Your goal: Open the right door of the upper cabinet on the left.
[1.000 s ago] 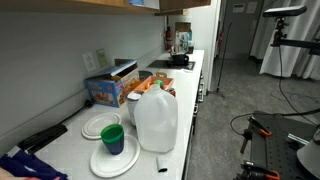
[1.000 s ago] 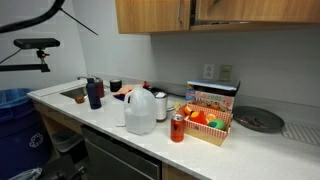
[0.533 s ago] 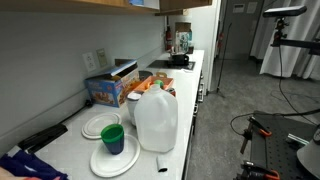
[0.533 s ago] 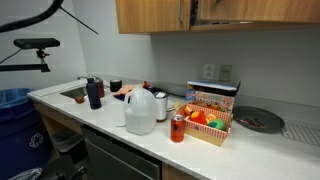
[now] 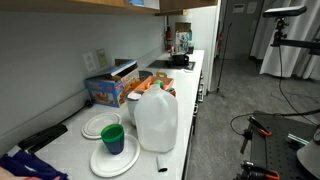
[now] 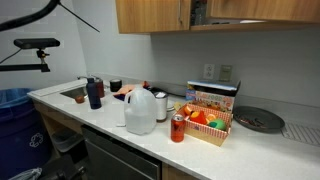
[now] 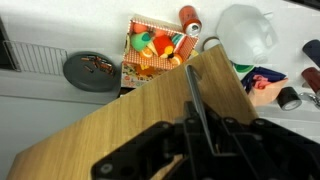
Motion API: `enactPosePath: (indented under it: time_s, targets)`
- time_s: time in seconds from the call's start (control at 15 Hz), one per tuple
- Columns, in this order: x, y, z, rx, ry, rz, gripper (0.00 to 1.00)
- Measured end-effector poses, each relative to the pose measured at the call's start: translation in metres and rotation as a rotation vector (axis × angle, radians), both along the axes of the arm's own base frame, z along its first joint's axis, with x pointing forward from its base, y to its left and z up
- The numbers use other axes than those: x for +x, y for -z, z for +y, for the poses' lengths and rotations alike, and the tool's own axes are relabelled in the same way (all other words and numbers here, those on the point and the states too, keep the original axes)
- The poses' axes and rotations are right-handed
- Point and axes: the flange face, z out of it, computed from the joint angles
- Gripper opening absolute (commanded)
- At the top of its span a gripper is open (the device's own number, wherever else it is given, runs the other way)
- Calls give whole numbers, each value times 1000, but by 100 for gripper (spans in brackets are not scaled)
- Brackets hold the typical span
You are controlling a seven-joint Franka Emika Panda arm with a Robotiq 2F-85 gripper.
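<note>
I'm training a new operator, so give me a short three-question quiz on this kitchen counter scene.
1. True or false: the milk jug lies on its side.
2. The cup on the plate is: A red, B green, C yellow.
3. Is the cabinet door shut or ajar?
Key: 1 false; 2 B; 3 ajar.
</note>
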Motion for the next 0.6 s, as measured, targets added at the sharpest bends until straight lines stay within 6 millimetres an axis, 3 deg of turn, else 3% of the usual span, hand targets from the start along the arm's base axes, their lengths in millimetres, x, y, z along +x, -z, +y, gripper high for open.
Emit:
enactPosePath:
  time_s: [0.47, 0.6]
  targets:
    - [-18, 1, -70, -147, 170, 72, 93]
    - [-16, 3, -78, -156, 184, 83, 100]
